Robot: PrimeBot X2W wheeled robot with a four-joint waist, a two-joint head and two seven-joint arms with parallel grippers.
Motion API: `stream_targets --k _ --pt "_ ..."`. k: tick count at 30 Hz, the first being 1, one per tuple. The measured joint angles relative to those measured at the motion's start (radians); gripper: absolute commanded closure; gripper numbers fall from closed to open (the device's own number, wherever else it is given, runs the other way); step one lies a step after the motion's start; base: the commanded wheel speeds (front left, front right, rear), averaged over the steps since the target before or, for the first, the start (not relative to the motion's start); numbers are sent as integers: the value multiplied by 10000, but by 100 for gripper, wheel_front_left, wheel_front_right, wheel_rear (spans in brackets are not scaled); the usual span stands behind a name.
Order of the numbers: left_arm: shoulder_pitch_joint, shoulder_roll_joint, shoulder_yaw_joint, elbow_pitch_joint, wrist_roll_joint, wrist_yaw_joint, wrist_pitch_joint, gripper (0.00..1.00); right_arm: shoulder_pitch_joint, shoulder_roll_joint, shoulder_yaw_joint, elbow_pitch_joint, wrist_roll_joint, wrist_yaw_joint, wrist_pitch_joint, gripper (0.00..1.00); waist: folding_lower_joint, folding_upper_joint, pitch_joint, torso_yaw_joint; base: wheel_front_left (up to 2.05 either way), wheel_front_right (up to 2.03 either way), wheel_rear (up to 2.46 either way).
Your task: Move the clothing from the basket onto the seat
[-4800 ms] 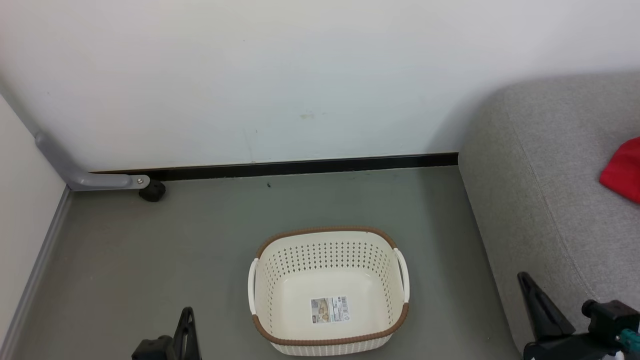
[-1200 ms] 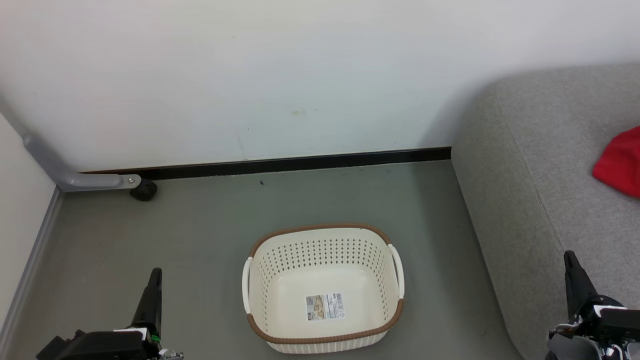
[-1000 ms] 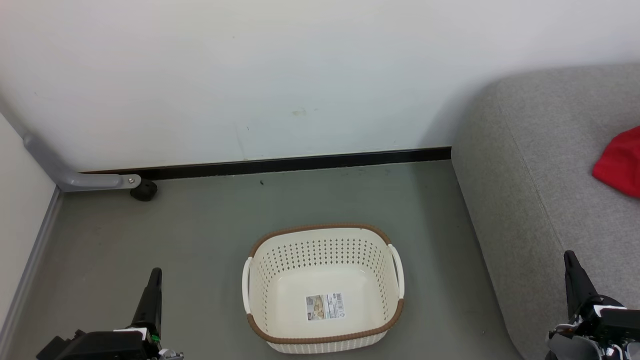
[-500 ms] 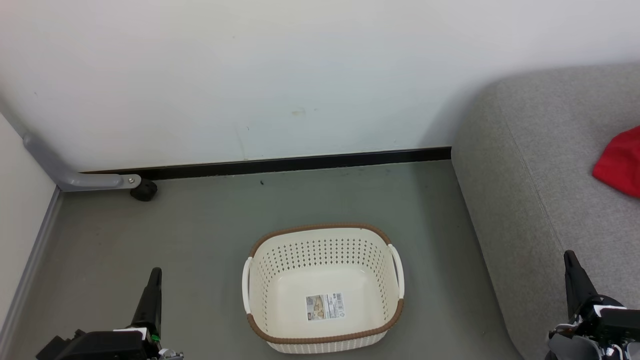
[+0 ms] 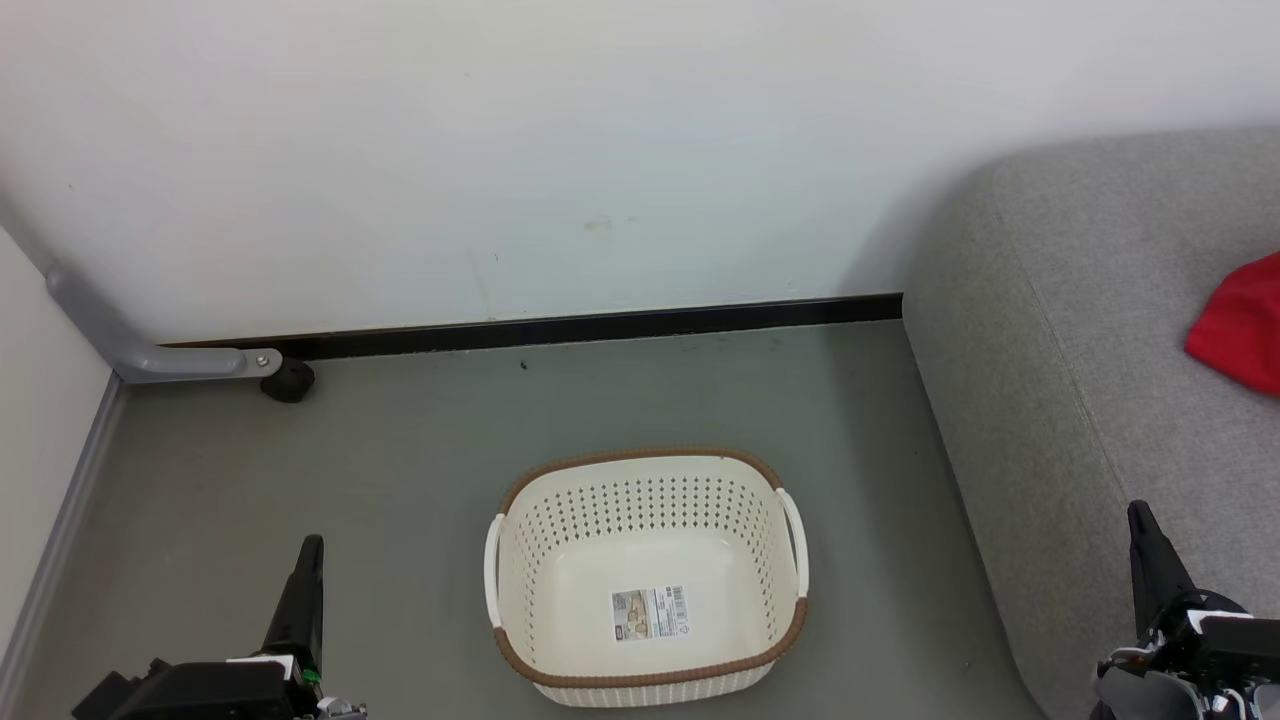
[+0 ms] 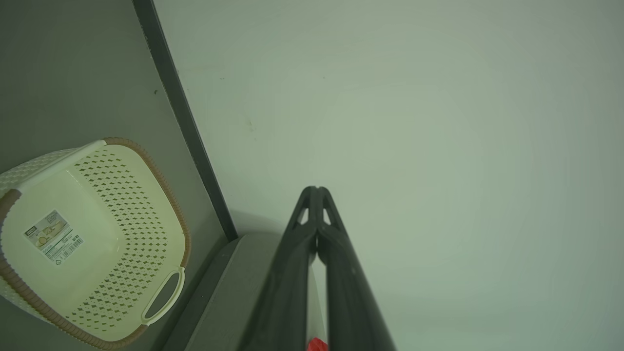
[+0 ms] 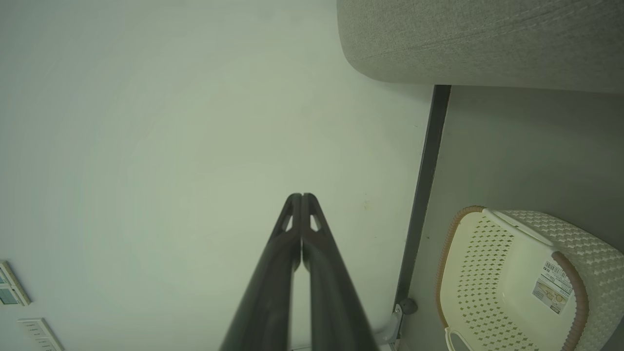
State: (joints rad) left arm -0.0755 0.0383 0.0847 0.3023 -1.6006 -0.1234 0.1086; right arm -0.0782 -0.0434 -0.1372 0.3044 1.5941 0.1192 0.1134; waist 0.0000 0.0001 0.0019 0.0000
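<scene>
Head view: the basket (image 5: pixel 640 456) sits on the floor (image 5: pixel 400 470) at about 6 o'clock, upright and empty, its label (image 5: pixel 652 614) plain to see on the bare bottom. The seat (image 5: pixel 1090 400) takes up the 3 o'clock side. The clothing (image 5: pixel 1240 330) lies on top of it, at the frame's 3 o'clock edge and well apart from the basket. The edge cuts the clothing off, so how much of it there is cannot be told.

The left end effector (image 5: pixel 311 548) is at 7 o'clock and the right end effector (image 5: pixel 1139 515) at 4 o'clock. Both are low, point toward the wall (image 5: pixel 500 150), and touch nothing. In each wrist view the two fingers meet at the tips, so both are pressed together and hold nothing.

Judging by the empty basket and the red cloth on the cushion, the transfer looks finished and the step in hand is a quiet park.

- Hold both arms where they hang, clear of the basket rim at 6 o'clock and of the seat's front face at 4 o'clock.
- If any check is wanted, turn the head toward 3 o'clock to see that no sleeve trails off the cushion.
- Reach again only if cloth hangs over the edge, and come in from above the seat so the basket is not nudged.
</scene>
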Motion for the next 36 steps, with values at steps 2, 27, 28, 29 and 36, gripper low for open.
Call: stream_targets --k 2,27,28,29,36 --pt "0 0 0 0 0 0 0 100 0 0 0 0 0 0 0 100 0 0 0 0 0 0 0" --pt "0 0 0 -8 0 0 0 100 0 2 0 -4 0 0 -2 100 0 0 1 0 0 0 0" --pt "0 0 0 -8 0 0 0 100 0 2 0 -4 0 0 -2 100 0 0 1 0 0 0 0" --pt "0 0 0 -8 0 0 0 100 0 2 0 -4 2 0 -2 100 0 0 1 0 0 0 0" --pt "0 0 0 -10 0 0 0 100 0 2 0 -4 2 0 -2 100 0 0 1 0 0 0 0"
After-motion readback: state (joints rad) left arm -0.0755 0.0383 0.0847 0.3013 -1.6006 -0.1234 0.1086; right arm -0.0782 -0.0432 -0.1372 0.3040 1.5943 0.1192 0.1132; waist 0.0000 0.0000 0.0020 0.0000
